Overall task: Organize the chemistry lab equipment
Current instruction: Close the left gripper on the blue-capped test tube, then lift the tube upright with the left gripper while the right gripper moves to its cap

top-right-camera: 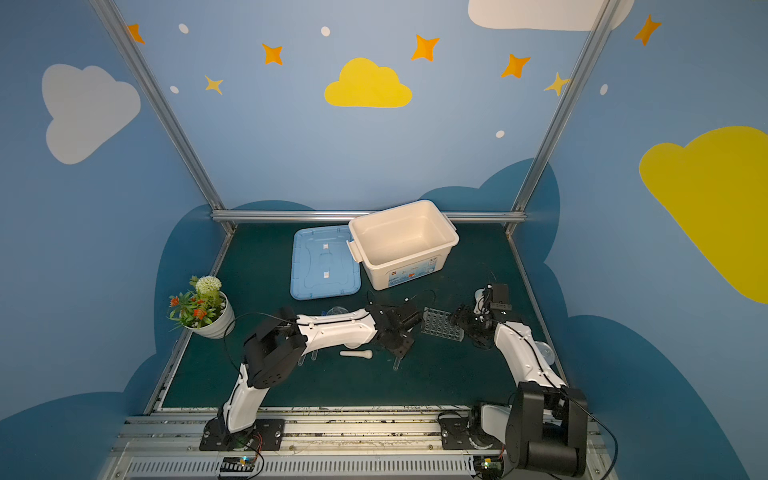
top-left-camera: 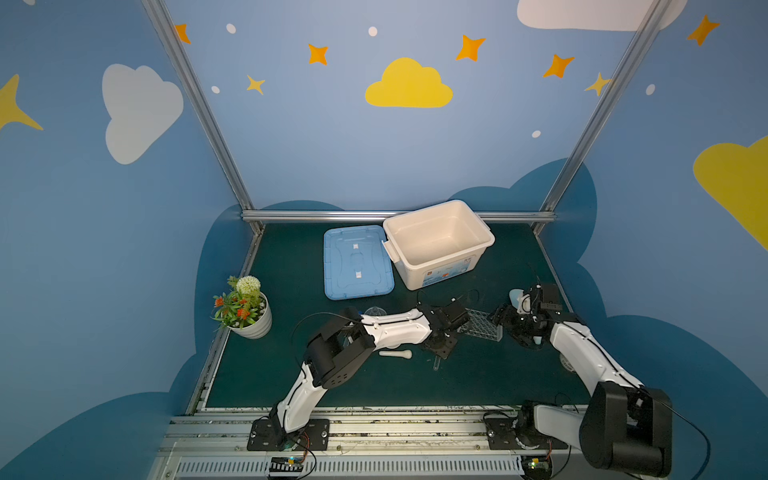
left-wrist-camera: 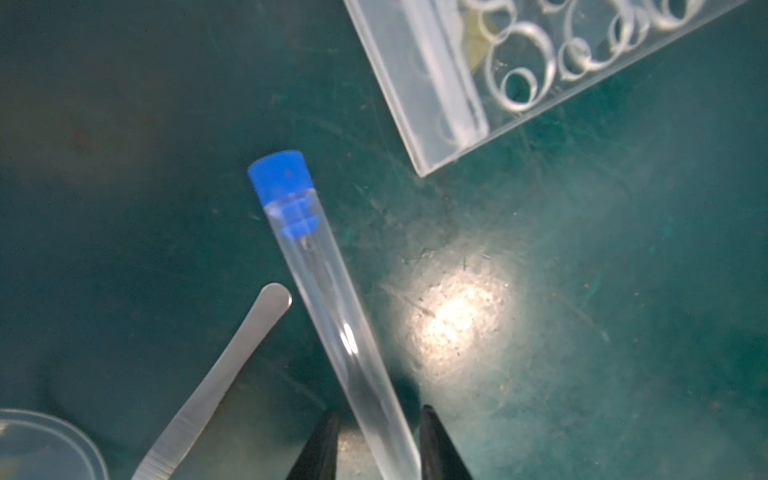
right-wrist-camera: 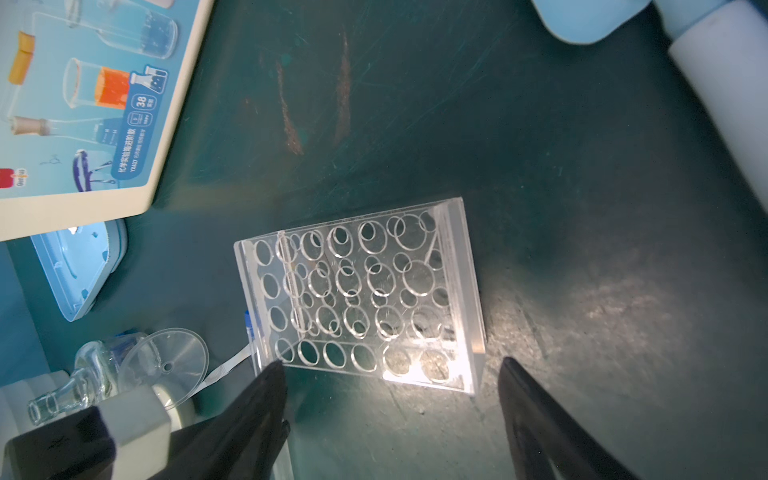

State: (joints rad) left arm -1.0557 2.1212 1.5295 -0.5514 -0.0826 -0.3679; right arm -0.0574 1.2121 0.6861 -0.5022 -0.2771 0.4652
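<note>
Beside the clear grid-holed plastic rack (right-wrist-camera: pixel 357 299), the left gripper (left-wrist-camera: pixel 378 409) is straddling a clear blue-capped test tube (left-wrist-camera: pixel 332 316), its base cut off; whether it is clamping, I cannot tell. The right gripper (right-wrist-camera: pixel 390 361) is gaping open.

The left arm (top-left-camera: pixel 395 328) reaches far out across the middle, and its wrist bends so the left gripper (left-wrist-camera: pixel 379 409) points down (its two black fingers (left-wrist-camera: pixel 320 449) sit only a little apart). The right arm (top-left-camera: pixel 582 353) is bent and leans forward. The right gripper (right-wrist-camera: pixel 390 363) points down too, with its jaws spread wide.
</note>
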